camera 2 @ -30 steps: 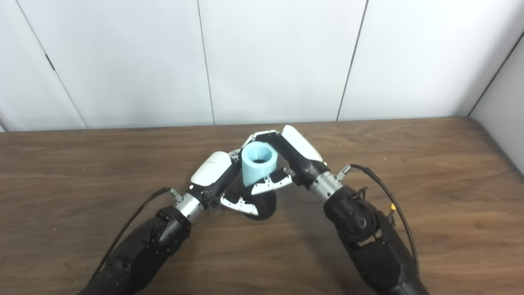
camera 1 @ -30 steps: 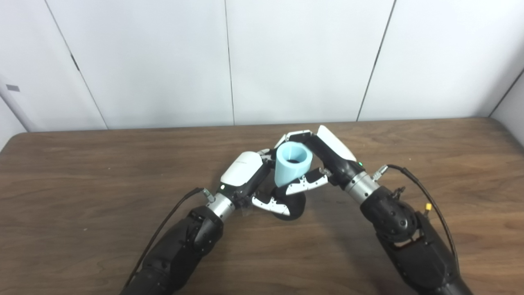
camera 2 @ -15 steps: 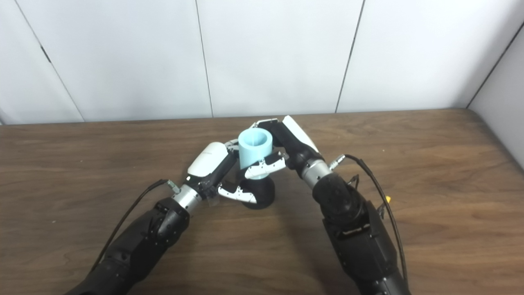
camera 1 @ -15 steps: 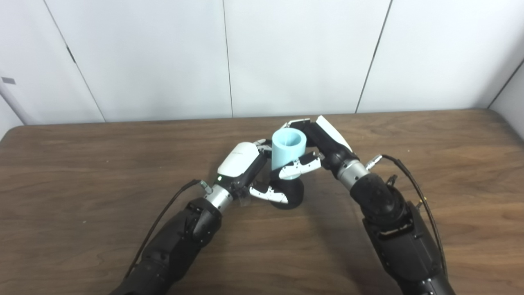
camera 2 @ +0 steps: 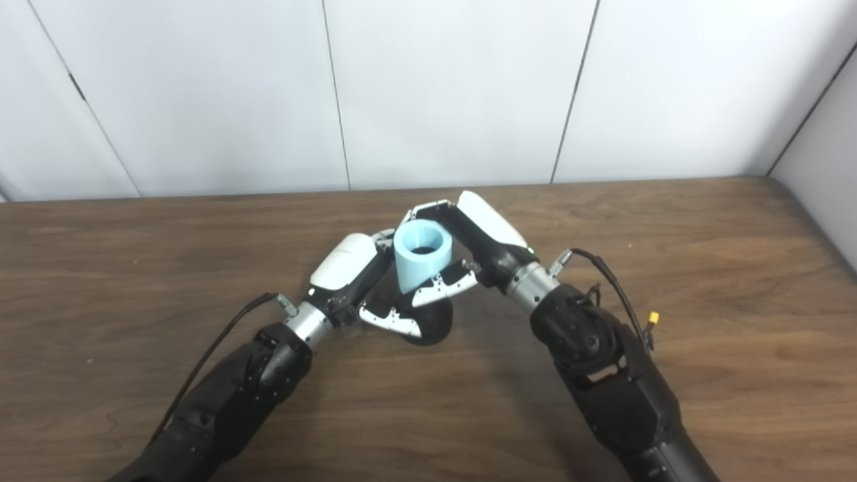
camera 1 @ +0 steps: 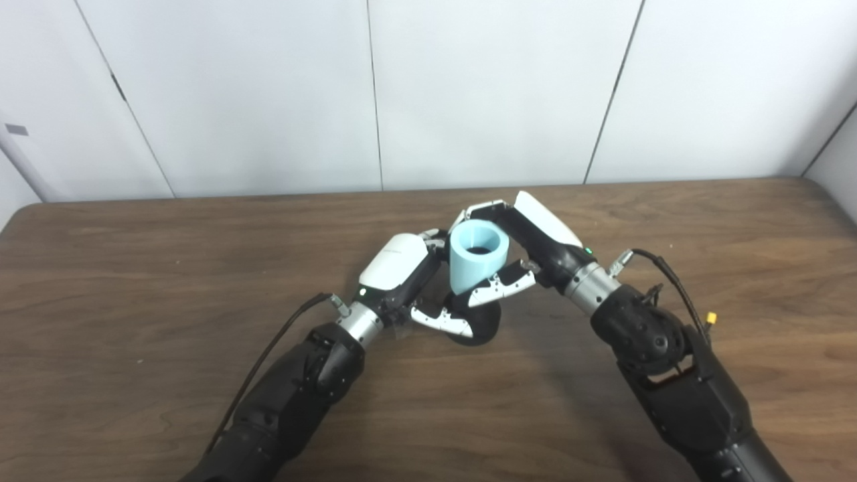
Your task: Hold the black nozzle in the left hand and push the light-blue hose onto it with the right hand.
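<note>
The black nozzle (camera 1: 482, 325) stands on the wooden table (camera 1: 134, 281) near its middle, wide base down. My left hand (camera 1: 402, 274) is shut on it from the left, thumb across its front. The light-blue hose (camera 1: 474, 264), a short open tube, sits upright on top of the nozzle with its mouth facing up. My right hand (camera 1: 529, 237) is shut on the hose from the right, fingers behind it and thumb in front. The nozzle's upper part is hidden inside the hose and behind the fingers.
White wall panels (camera 1: 469, 94) rise behind the table's far edge. A side wall (camera 2: 823, 134) closes in at the right. Black cables (camera 1: 676, 288) run along both forearms.
The right hand has tilted the hose a little and lowered it slightly on the nozzle. The left hand has held its place. The camera has shifted a bit between frames.
</note>
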You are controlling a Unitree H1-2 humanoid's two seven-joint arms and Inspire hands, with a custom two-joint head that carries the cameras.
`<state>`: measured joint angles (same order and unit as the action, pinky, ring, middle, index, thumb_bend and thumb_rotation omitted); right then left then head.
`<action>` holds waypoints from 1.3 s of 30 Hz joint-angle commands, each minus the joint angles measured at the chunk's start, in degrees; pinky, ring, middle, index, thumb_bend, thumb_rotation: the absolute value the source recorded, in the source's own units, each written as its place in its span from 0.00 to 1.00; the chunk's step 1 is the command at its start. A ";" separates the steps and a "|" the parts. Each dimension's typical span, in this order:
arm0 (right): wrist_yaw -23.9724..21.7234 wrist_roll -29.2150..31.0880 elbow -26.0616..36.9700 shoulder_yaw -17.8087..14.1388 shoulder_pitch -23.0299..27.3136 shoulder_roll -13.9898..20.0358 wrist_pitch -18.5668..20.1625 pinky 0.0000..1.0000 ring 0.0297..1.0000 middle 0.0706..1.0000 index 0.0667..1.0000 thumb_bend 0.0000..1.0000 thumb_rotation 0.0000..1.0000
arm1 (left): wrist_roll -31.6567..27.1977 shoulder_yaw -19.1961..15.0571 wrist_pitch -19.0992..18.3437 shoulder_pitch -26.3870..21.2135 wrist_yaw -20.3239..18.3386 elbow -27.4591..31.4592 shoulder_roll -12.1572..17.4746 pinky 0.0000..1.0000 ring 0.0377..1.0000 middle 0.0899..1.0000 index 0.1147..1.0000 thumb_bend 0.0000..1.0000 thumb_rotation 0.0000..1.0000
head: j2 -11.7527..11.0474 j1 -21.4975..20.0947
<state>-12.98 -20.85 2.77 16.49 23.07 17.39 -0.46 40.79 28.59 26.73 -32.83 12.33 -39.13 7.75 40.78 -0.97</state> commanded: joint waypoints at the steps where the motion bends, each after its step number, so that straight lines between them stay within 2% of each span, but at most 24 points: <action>1: -3.33 -1.23 -1.34 2.57 -2.69 1.30 -0.79 0.37 0.40 0.46 0.46 0.50 0.00 | 0.87 0.99 -3.45 6.86 -0.91 -4.16 1.16 0.89 0.66 0.44 0.42 0.53 0.00 | 0.09 0.00; 9: -2.33 -1.19 -2.16 3.14 -2.88 1.60 -2.61 0.36 0.40 0.46 0.46 0.50 0.00 | 0.99 0.93 -3.79 6.89 -1.03 -4.07 1.33 0.89 0.66 0.43 0.43 0.53 0.00 | 0.13 0.08; 11: -1.71 -1.10 -2.38 3.03 -3.14 1.18 -1.90 0.36 0.40 0.46 0.46 0.50 0.00 | 1.28 1.06 -3.89 6.81 -0.94 -4.10 1.36 0.89 0.66 0.43 0.42 0.53 0.00 | 0.13 0.08; 13: -1.34 0.14 -2.14 2.08 -3.82 -0.39 2.29 0.36 0.40 0.46 0.47 0.50 0.00 | 1.41 1.15 -3.79 6.73 -0.78 -4.24 1.30 0.89 0.66 0.44 0.42 0.53 0.00 | 0.24 -0.08; 15: -1.02 0.54 -0.98 1.09 -4.42 -2.36 9.08 0.36 0.41 0.45 0.46 0.50 0.00 | 1.52 1.24 -3.73 6.67 -0.66 -4.38 1.21 0.89 0.66 0.44 0.41 0.53 0.00 | 0.32 0.02; 17: -0.63 0.45 0.89 -0.28 -4.82 -4.69 18.04 0.37 0.42 0.45 0.45 0.50 0.00 | 1.55 1.25 -3.52 6.64 -0.34 -4.56 1.10 0.89 0.66 0.44 0.42 0.53 0.00 | 0.34 0.01; 19: -0.79 -0.03 1.70 -2.13 -4.83 -6.85 24.26 0.38 0.43 0.46 0.45 0.50 0.00 | 1.51 1.24 -3.43 6.66 -0.18 -4.60 1.05 0.89 0.65 0.43 0.42 0.53 0.00 | 0.33 -0.02; 22: -1.95 -2.01 1.55 -4.98 -4.67 -9.31 27.37 0.39 0.43 0.46 0.44 0.50 0.00 | 1.41 1.19 -3.43 6.75 -0.17 -4.45 1.05 0.89 0.65 0.43 0.42 0.53 0.00 | 0.41 0.00; 24: -2.23 -3.25 1.91 -4.71 -4.56 -9.03 27.36 0.39 0.44 0.46 0.45 0.50 0.00 | 1.09 1.01 -3.43 6.81 -0.25 -4.39 1.01 0.90 0.65 0.42 0.43 0.53 0.00 | 0.46 0.03; 27: -1.65 -3.58 2.75 -2.14 -4.61 -6.65 24.77 0.38 0.42 0.45 0.46 0.50 0.00 | 1.00 1.08 -3.71 6.75 -0.56 -4.42 1.06 0.90 0.66 0.43 0.42 0.53 0.00 | 0.49 0.02; 31: -0.06 -1.90 0.67 -0.14 -5.17 -4.05 14.80 0.37 0.41 0.45 0.47 0.50 0.00 | 1.09 1.27 -3.74 6.71 -0.51 -4.46 1.10 0.90 0.66 0.44 0.42 0.53 0.00 | 0.49 0.02; 33: 0.86 -2.02 -0.58 0.74 -5.31 -3.06 9.91 0.36 0.40 0.44 0.48 0.50 0.00 | 1.03 1.23 -3.84 6.75 -0.48 -4.39 1.06 0.89 0.66 0.44 0.42 0.53 0.00 | 0.49 0.02; 35: 2.37 -2.44 -2.63 1.79 -5.21 -1.87 2.79 0.36 0.40 0.45 0.48 0.50 0.00 | 1.04 1.22 -3.95 6.75 -0.51 -4.24 1.06 0.89 0.66 0.43 0.42 0.53 0.00 | 0.49 0.02; 39: 4.53 -4.15 -5.69 3.50 -4.67 0.15 -6.64 0.35 0.40 0.45 0.48 0.50 0.00 | 1.04 1.22 -4.06 6.71 -0.64 -4.05 1.14 0.89 0.65 0.44 0.42 0.53 0.00 | 0.49 0.02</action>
<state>-5.33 -21.87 -0.69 17.12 21.01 15.62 -4.51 40.63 28.50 25.71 -32.74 12.50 -38.95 7.92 41.22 -0.88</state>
